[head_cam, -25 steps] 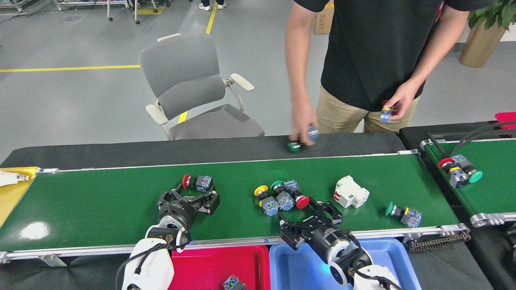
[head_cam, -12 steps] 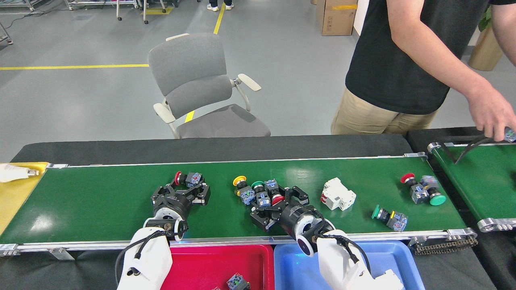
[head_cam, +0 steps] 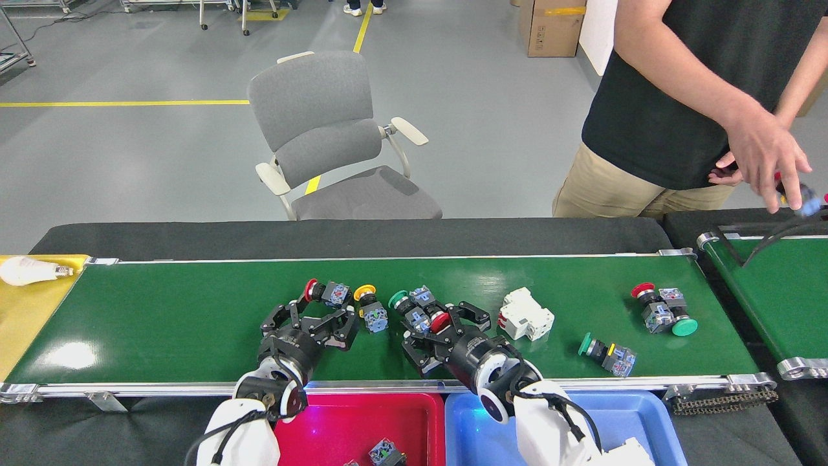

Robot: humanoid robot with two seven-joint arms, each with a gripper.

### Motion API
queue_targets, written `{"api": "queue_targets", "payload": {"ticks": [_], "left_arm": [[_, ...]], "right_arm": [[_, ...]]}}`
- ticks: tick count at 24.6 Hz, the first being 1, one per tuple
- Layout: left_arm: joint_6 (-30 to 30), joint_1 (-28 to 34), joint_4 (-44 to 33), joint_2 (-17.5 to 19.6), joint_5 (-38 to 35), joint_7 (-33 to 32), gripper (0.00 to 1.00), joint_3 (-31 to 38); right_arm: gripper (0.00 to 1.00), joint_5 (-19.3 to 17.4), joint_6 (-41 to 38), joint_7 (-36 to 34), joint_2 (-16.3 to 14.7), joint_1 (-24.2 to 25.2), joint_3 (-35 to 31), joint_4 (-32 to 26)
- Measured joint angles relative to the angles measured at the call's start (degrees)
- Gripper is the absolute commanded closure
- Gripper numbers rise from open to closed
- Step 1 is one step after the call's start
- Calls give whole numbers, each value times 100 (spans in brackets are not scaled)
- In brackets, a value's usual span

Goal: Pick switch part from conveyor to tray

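The green conveyor (head_cam: pixel 162 317) carries several switch parts. My left gripper (head_cam: pixel 318 315) has closed on a red-capped switch part (head_cam: pixel 323 292) over the belt. A yellow-capped part (head_cam: pixel 370 308) sits just to its right. My right gripper (head_cam: pixel 445 331) is open, its fingers straddling a red-capped part (head_cam: pixel 440 321) in a cluster with a green-capped part (head_cam: pixel 409 301). At the near edge, the red tray (head_cam: pixel 336 421) holds a switch part (head_cam: pixel 385 451) and the blue tray (head_cam: pixel 466 430) lies beside it.
A white breaker (head_cam: pixel 525 315), a green-capped part (head_cam: pixel 607 353) and a red and green pair (head_cam: pixel 663 312) lie further right. A person (head_cam: pixel 679 97) stands behind, one hand (head_cam: pixel 766 155) over a second belt (head_cam: pixel 776 291). A light bulb (head_cam: pixel 26 270) rests on yellow at the left.
The parts on the belt have drifted left towards my grippers. My left gripper has shifted right, closer to the yellow-capped part. The person's hand has moved over to the second belt.
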Motion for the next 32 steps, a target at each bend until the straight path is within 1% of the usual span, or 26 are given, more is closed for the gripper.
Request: {"api": "queue_targets", "payload": {"ticks": [1,2,3,4,5,8,12,14,16,18,19,21,22,23,24,26,27,29,32], "left_arm": [[-399,296,-311,92,-33,-81,33,44],[-807,607,-589,130,-55,-170,25,132],[-1109,835,-786,126,-68,-238,13,228],[-1331,1051,-956,125,-69,-301,2,318],[-1478,1211,-1116,125,-69,-334,0,399],[-1692,1562,-1445,124,-69,-382,0,497],[-1785,1687,-1535,45,-69,-388,0,709],[-1406,1672,-1548,-40,-69,-399,0,950],[-886,1673,-1554,-58,-61,-406,0,1192],[-204,1686,-1570,-78,-56,-352,0,1502],[134,1700,-1572,-78,-48,-281,0,1655],[545,1722,-1569,-77,-15,-183,0,1841],[665,1743,-1569,-78,2,-133,0,1908],[735,1773,-1567,-78,8,-104,0,1962],[796,1801,-1566,-78,12,-85,0,1990],[859,1845,-1568,-78,17,-64,0,2008],[875,1853,-1568,-78,18,-58,0,2006],[890,1840,-1568,-85,12,-55,0,1969],[953,1532,-1513,-101,-69,-48,0,1726]], "right_arm": [[98,1,-143,-6,-104,260,0,-347],[96,6,-361,-11,-171,514,0,-666],[81,23,-567,-13,-197,739,1,-926],[43,50,-759,-14,-203,907,26,-1100],[0,75,-879,-15,-203,1023,116,-1206],[0,104,-1106,-15,-202,1132,496,-1287],[0,109,-1147,-14,-202,1183,545,-1385],[0,97,-1162,-15,-200,1262,579,-1549],[0,68,-1184,-14,-200,1320,536,-1750],[0,50,-1169,-14,-197,1504,147,-1996],[0,49,-1014,-14,-171,1720,-235,-2174],[0,47,-483,1,7,2232,-858,-2524],[0,46,-154,-19,169,2526,-1135,-2706],[0,45,203,-107,294,2811,-1378,-2815],[0,44,502,-262,357,3056,-1628,-2867],[0,44,1001,-743,361,3403,-2075,-2893],[0,43,1132,-918,361,3532,-2292,-2895],[0,42,1311,-1136,361,3590,-2551,-2895],[0,43,1422,-1217,361,3538,-2607,-2894]]}}
